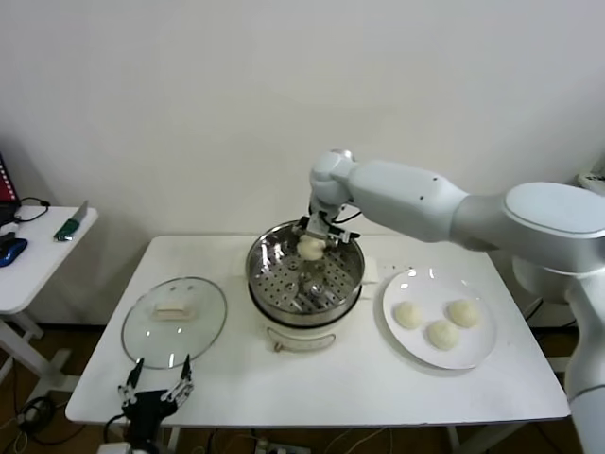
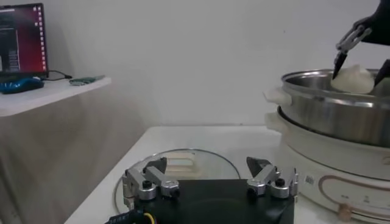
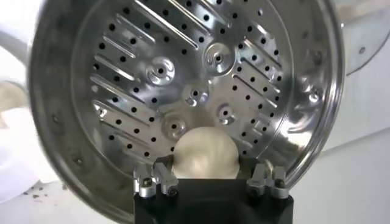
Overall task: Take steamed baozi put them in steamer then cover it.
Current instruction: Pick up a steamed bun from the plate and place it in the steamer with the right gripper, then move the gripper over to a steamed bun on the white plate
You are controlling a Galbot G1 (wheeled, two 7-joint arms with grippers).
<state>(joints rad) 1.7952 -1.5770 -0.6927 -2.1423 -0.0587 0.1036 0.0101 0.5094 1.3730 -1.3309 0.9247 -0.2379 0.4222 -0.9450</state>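
R gripper hangs over the back part of the steamer, fingers closed on one bun held just above the holed bottom; wrist view shows the bun pinched between both fingers, steamer floor bare underneath. Steamer sits on a white pot base mid-table. Three more buns lie on a white plate, just R of the steamer. Glass lid w/ white handle lies flat on the table, L of the steamer, apart from it. L gripper is parked low at the table's front edge, near the lid; fingers spread wide, holding nothing.
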